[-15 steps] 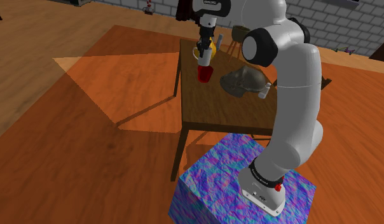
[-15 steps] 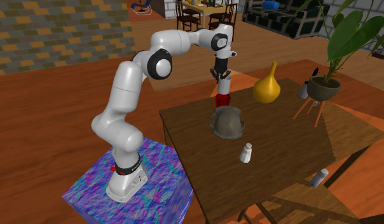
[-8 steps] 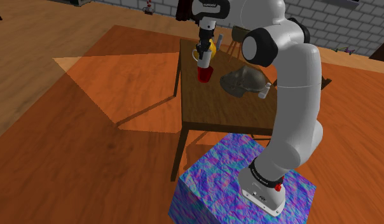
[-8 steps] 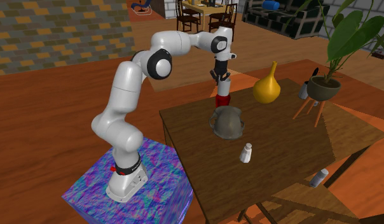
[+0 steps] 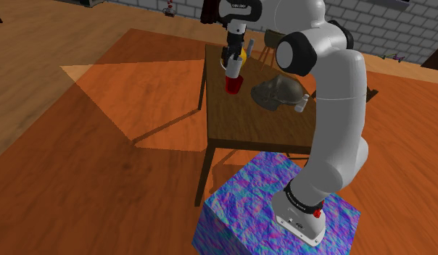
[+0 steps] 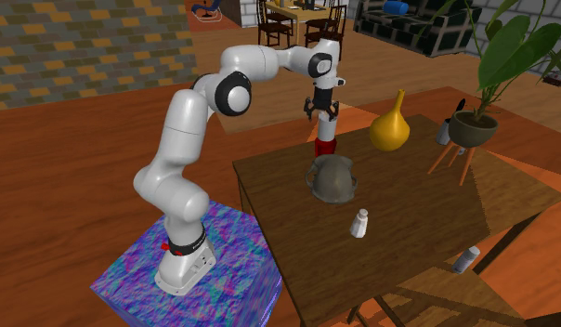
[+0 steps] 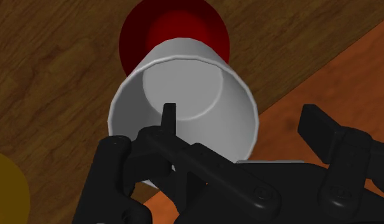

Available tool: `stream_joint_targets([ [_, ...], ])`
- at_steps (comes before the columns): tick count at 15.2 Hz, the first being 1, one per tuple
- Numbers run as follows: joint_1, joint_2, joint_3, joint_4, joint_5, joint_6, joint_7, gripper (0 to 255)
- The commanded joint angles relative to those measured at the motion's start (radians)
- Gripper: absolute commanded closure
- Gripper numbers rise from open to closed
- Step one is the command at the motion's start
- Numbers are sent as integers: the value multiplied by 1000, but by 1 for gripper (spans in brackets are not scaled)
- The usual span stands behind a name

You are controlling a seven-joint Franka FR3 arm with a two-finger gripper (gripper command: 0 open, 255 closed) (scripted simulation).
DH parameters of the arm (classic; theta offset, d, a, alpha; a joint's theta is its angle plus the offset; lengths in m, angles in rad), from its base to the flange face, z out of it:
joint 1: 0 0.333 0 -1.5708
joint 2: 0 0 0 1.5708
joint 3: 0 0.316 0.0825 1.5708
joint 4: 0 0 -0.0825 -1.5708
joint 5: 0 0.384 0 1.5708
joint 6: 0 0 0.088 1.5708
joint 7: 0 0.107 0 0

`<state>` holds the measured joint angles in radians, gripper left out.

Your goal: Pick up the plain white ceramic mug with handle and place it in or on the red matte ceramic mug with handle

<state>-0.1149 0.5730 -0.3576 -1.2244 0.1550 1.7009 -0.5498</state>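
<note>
The white mug (image 7: 184, 95) stands upright with its base inside the mouth of the red mug (image 7: 175, 28), which sits on the dark wooden table (image 7: 51, 70) near its edge. My gripper (image 7: 241, 114) hovers just above the white mug and is open. One finger (image 7: 168, 118) hangs inside the cup and the other finger (image 7: 316, 124) stands well outside its wall; neither grips it. From the shoulder view the gripper (image 5: 233, 55) is directly over the white mug (image 5: 231, 67) and red mug (image 5: 233, 84). The second exterior view shows the same stack: gripper (image 6: 323, 112), white mug (image 6: 325, 129), red mug (image 6: 325, 147).
A yellow vase (image 6: 390, 125) stands on the table close behind the mugs. A grey lumpy object (image 6: 332, 178) lies just in front of them. A small shaker (image 6: 360, 223), a potted plant (image 6: 474, 125) and another shaker (image 6: 467, 258) sit farther along the table (image 6: 409, 214).
The fingers were shut on the white mug's wall and have now sprung apart, letting it go. The white mug rests in the red one; the arm has barely moved.
</note>
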Motion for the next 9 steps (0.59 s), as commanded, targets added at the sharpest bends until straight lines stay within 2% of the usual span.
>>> stream_joint_targets([
  [1,0,-1,0,-2,0,1,0,0],
  [5,-25,34,2,185,7,-149,5,0],
  [9,-26,34,2,185,7,-149,5,0],
])
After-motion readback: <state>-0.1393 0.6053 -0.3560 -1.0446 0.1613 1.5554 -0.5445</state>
